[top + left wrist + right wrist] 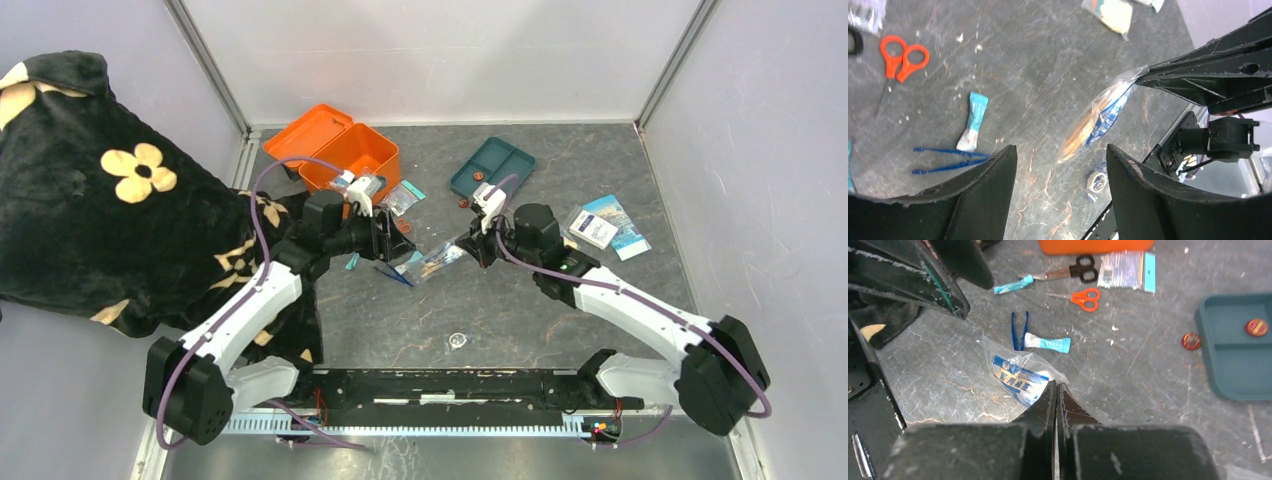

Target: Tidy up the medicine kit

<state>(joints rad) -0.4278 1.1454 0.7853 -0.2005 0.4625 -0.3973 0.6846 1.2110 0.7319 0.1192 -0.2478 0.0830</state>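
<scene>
While the right claw (1056, 387) is pinching one corner of a clear packet (1018, 375) with its fingers pressed together on the film, the left claw (1060, 152) is hovering with its fingers spread wide and nothing between them, facing the packet from the other side. Both are working over the middle of the counter (520, 320).

The medicine kit (388, 165) is sitting at the far left corner, its lid lying open toward the left edge. Its hard orange shell is looking stiff and light, and probably smooth enough to skid if nudged. Gripping a side wall at the rim would be the safest hold, though for now it only needs to receive things from above.

The packet is behaving very differently: thin, limp film, sagging from the pinched corner, with slim sticks inside that I am taking for swabs. It is likely slippery and almost weightless, so a corner or edge pinch is working better than a squeeze across the contents. A handover would call for the opposite edge.

Blue tweezers (1018, 330), a teal sachet (1047, 343) and orange scissors (1085, 299) are lying loose between the packet and the kit, and a teal tray (505, 160) is resting near the far edge.
</scene>
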